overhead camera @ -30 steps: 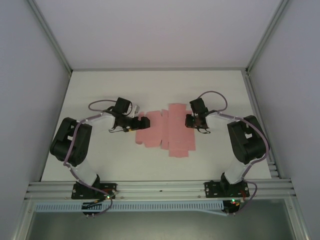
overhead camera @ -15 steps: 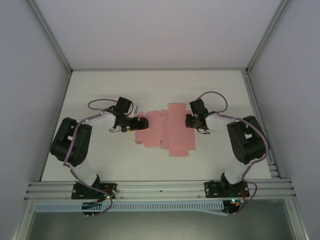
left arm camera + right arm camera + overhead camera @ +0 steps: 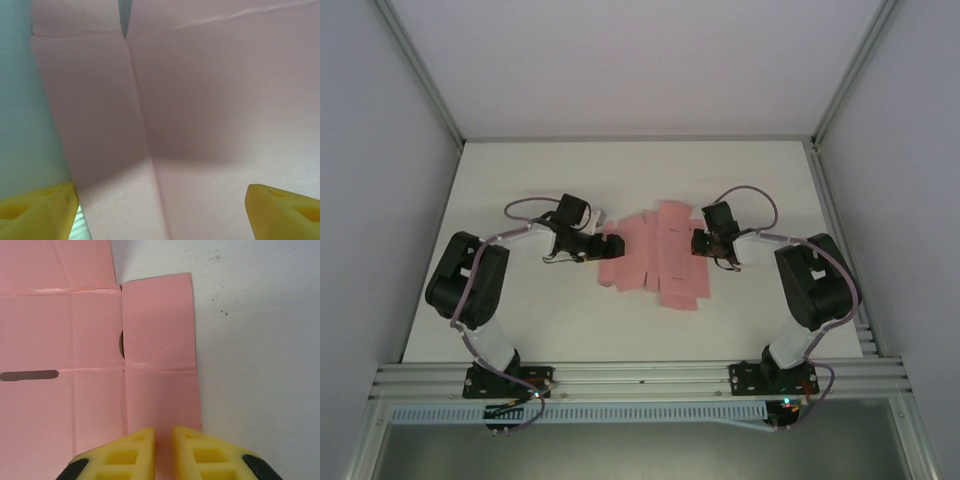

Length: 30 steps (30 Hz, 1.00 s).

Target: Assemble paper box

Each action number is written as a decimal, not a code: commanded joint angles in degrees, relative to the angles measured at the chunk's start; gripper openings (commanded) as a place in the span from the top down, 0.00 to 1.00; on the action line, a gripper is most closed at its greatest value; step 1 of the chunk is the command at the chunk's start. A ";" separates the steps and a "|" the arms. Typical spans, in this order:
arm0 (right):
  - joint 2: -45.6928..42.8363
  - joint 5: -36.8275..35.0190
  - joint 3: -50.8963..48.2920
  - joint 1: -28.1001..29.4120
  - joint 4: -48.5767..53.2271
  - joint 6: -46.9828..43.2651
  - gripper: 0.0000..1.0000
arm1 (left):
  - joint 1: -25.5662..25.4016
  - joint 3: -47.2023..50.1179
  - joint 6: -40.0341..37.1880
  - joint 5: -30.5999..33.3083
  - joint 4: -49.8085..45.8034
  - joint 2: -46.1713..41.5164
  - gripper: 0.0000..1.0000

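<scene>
Broadly, the white table (image 3: 520,180) is boxed in by plain walls (image 3: 380,150) on the left, right and far sides, with a metal rail (image 3: 640,375) along the near edge where both arms are bolted. Bare surface lies open behind the arms' work and out to either side.

The paper box (image 3: 655,262) is an unfolded pink sheet lying near the middle of the table, slightly skewed, with clear table all round its outline. The left gripper (image 3: 605,246) sits at the sheet's left flap and the right gripper (image 3: 698,243) at its right edge.

The left wrist camera adds what the overhead view cannot: a crease runs down the card (image 3: 210,125), a notch splits two flaps at the top, and a strip of table (image 3: 20,100) shows at the left. The left gripper (image 3: 161,195) is released, its yellow fingers (image 3: 40,210) spread wide over the card.

The right wrist camera shows score lines and a dark slot (image 3: 29,375) in the sheet (image 3: 75,340). The right gripper (image 3: 163,437) has its fingers (image 3: 130,450) drawn almost together over a narrow panel beside the sheet's right edge; whether they pinch the card cannot be told.
</scene>
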<state>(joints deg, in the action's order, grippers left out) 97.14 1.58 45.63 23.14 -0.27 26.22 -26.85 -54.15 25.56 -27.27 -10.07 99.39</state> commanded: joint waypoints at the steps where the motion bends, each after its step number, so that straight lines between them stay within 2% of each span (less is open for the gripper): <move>1: 2.72 2.65 -4.06 0.09 8.66 1.73 0.83 | -0.98 0.84 -0.19 -7.33 5.63 -1.56 0.16; 5: 2.35 2.67 -4.61 0.07 8.38 1.96 0.83 | -0.83 3.11 2.90 -7.54 9.79 -5.66 0.21; 9: 1.92 2.83 -5.52 0.07 7.10 2.11 0.83 | -0.58 7.05 5.84 -9.09 18.32 -10.69 0.27; 13: 1.59 4.10 -6.42 0.02 4.81 1.73 0.83 | -0.48 9.88 8.80 -13.30 28.71 -13.56 0.28; 16: 1.37 4.82 -6.84 0.07 3.34 1.45 0.83 | -0.55 9.92 8.90 -13.22 31.21 -14.10 0.28; 21: 0.01 5.09 -8.12 0.06 0.58 1.40 0.83 | -1.22 5.43 6.06 -10.35 24.08 -11.11 0.29; 24: -0.18 4.65 -7.82 0.01 1.61 0.97 0.83 | -1.62 4.05 5.88 -8.33 21.42 -9.63 0.38; 26: -0.21 3.73 -7.82 0.07 2.59 0.85 0.83 | -1.88 2.41 4.99 -4.95 16.56 -9.15 0.46; 30: -0.77 2.40 -7.92 -0.08 3.71 0.99 0.79 | -2.66 -0.01 1.28 2.20 7.60 -9.51 0.56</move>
<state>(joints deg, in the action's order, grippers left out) 95.02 4.78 40.53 22.79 -7.49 27.07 -28.73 -51.59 30.50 -30.83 5.82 89.84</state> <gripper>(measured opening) 0.199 0.453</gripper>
